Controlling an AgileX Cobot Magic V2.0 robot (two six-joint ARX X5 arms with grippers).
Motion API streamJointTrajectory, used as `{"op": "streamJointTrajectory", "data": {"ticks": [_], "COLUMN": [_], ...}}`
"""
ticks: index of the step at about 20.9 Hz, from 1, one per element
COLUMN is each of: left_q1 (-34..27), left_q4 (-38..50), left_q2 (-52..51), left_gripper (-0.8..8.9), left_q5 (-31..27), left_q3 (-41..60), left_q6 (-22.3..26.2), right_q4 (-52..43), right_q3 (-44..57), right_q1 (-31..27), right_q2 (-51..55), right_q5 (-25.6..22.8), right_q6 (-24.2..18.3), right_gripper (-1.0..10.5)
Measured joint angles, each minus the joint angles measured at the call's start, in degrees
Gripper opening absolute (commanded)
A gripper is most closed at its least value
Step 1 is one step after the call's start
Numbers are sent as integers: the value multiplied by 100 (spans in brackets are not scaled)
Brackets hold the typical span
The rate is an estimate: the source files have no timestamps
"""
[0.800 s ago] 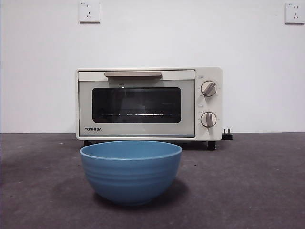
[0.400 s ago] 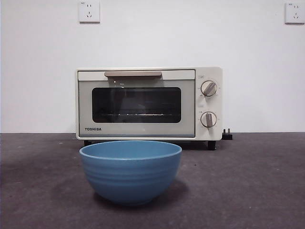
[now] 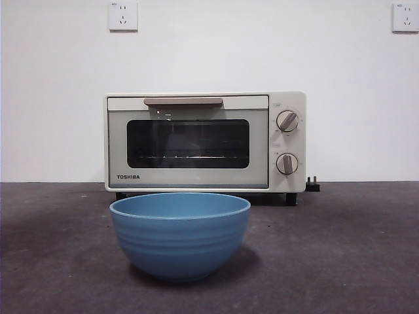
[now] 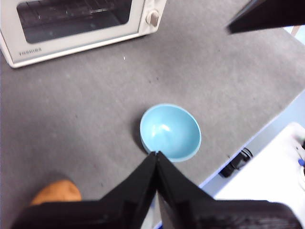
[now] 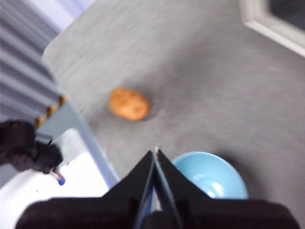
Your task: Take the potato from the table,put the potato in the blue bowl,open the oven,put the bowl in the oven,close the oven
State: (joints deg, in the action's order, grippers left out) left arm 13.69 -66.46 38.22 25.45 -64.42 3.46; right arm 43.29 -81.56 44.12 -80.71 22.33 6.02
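A dark grey counter (image 3: pixel 366 248) carries a cream oven (image 3: pixel 205 141), door shut, at the back. In front stands an empty blue bowl (image 3: pixel 180 235). The potato (image 5: pixel 128 103) lies on the counter off to one side of the bowl. Both the left claw (image 4: pixel 157 155) and right claw (image 5: pixel 155 153) hang above, pinched closed, holding nothing. No step looks done yet.
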Motion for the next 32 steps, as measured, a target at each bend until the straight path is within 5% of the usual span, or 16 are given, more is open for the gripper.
{"op": "streamJointTrajectory", "data": {"ticks": [11,12,17,25,32], "left_q1": [0,0,0,0,0], "left_q4": [-896,-894,-896,-916,-920], "left_q2": [-332,-332,-350,-348,-348], "left_gripper": [-6,-6,-6,-5,-5], "left_q5": [-584,-782,-2594,-2651,-2979], "left_q3": [-354,-511,-1106,-1128,-1128], "left_q6": [-166,-264,-483,-610,-649], "right_q4": [216,214,-190,-916,-1174], "right_q3": [-2378,-2498,-2592,-2605,-2612], "right_q1": [1342,1381,1497,1770,1808], "right_q2": [-2892,-3036,-3491,-4207,-4937], "right_q5": [13,11,-299,-710,-855], "right_q6": [-669,-800,-1600,-2542,-2771], "right_gripper": [3,33,547,637,673]}}
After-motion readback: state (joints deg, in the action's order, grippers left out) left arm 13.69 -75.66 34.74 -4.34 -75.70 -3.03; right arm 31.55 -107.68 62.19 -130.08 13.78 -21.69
